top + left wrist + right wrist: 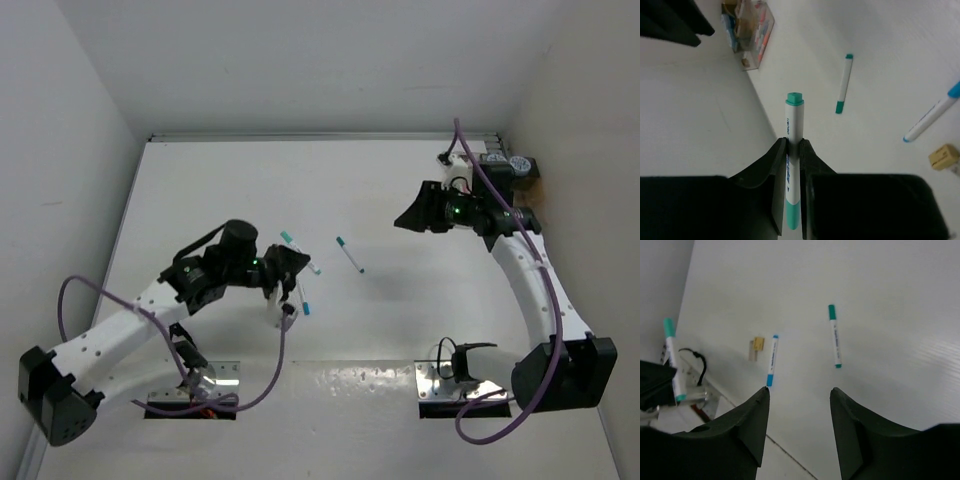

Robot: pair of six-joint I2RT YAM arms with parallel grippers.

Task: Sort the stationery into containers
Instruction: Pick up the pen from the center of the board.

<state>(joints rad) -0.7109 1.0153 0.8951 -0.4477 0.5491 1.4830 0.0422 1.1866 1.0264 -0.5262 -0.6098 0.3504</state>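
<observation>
The left end effector (792,146) pinches a teal pen (794,114) across its barrel. One teal end sticks out ahead, and the pen is held above the tabletop (900,35). The right end effector (797,422) is partly open with nothing between its fingers, and it hovers over the loose items.

The pens look like light, stiff, smooth plastic (round, so likely to roll on the tabletop or swivel in a pinch). A grip across the barrel near the middle should keep one from tipping. The held pen shows a long free end, so it may pivot if bumped against a wall. The block (943,156) is small, tan and squat, and is probably best taken on two opposite flat sides.

Three pens are in view:
- the held one
- a second teal pen (835,336) lying alone
- a blue pen (772,361) just beside the block

There is one block. The box (756,59), clear-walled, stands well apart from all of these and has items inside, too blurred to count. I cannot tell whether another box adjoins it.
</observation>
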